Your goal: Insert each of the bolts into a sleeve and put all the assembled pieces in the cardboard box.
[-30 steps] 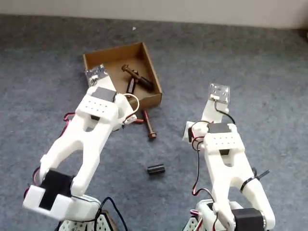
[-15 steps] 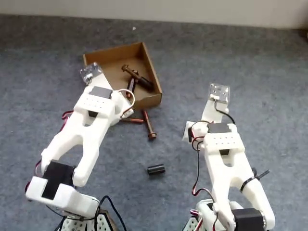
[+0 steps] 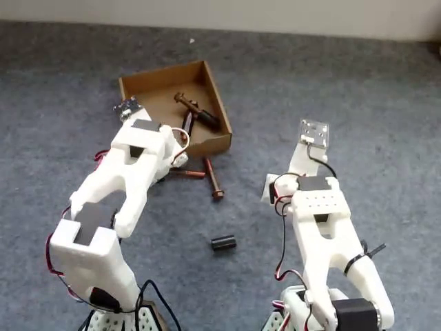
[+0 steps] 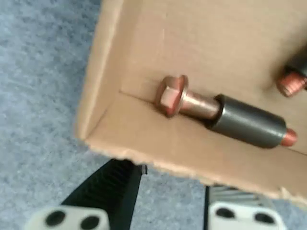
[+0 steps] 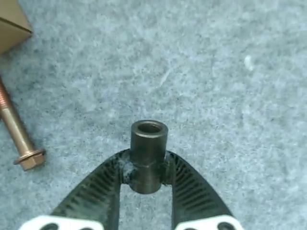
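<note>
The cardboard box [image 3: 213,96] sits at the back left with two assembled bolt-and-sleeve pieces [image 3: 200,114] in it. In the left wrist view one assembled piece [image 4: 247,125] lies against the box wall [image 4: 158,143]. My left gripper [image 4: 168,201] is open just outside that wall with nothing between its fingers. My right gripper [image 5: 146,167] is shut on an upright black sleeve [image 5: 148,143] above the carpet. A loose copper bolt [image 3: 212,178] lies in front of the box, also seen as the bolt [image 5: 17,134] in the right wrist view. A second bolt [image 3: 187,174] is half hidden under the left arm [image 3: 138,158].
A loose black sleeve [image 3: 223,243] lies on the grey carpet between the two arms. A box corner [image 5: 12,24] shows beyond the right gripper. Open carpet stretches to the right and behind the right arm [image 3: 320,214].
The left gripper has lowered at the box wall and the left arm's elbow has risen toward the camera. The right arm has kept still with the sleeve.
</note>
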You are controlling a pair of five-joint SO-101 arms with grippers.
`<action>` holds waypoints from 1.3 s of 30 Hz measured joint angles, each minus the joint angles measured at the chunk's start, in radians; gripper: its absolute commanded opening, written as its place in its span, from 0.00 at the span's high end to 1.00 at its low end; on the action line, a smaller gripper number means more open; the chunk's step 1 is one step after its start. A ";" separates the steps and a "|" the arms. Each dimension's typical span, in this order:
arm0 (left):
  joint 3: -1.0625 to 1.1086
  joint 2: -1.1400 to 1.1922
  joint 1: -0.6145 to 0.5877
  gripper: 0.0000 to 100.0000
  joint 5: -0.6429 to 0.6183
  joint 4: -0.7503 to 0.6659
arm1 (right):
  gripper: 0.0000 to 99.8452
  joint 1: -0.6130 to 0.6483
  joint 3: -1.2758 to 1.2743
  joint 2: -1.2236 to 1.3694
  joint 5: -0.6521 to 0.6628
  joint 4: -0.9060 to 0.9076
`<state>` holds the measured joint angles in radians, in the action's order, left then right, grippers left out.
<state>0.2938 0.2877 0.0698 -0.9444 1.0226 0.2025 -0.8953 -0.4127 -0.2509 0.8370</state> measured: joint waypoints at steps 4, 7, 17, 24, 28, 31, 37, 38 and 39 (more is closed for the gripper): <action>-0.058 0.057 -0.009 0.94 0.000 0.003 | 1.00 0.000 0.000 0.000 0.000 0.000; -0.074 0.064 -0.009 1.00 0.000 0.003 | 1.00 0.000 0.000 0.000 0.000 0.000; -0.089 0.072 -0.008 1.00 -0.002 0.017 | 1.00 0.000 0.000 0.000 0.000 0.000; -0.123 -0.008 -0.018 0.99 0.000 0.196 | 1.00 0.000 0.000 0.000 0.000 0.000; -0.084 -0.167 -0.012 0.99 0.044 0.227 | 1.00 0.021 0.000 -0.066 0.000 0.060; -0.021 -0.315 -0.015 1.00 0.103 0.232 | 1.00 0.074 -0.026 -0.184 0.035 0.081; 0.132 -0.644 -0.014 1.00 0.249 0.181 | 1.00 0.135 -0.155 -0.468 0.052 0.083; 0.166 -0.697 -0.012 1.00 0.275 0.160 | 1.00 0.149 -0.169 -0.506 0.052 0.083; 0.201 -0.750 -0.012 1.00 0.298 0.137 | 1.00 0.164 -0.186 -0.549 0.052 0.083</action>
<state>0.4948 -0.4626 0.0575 -0.6467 1.1592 0.3667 -1.0810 -0.9620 -0.1987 0.9198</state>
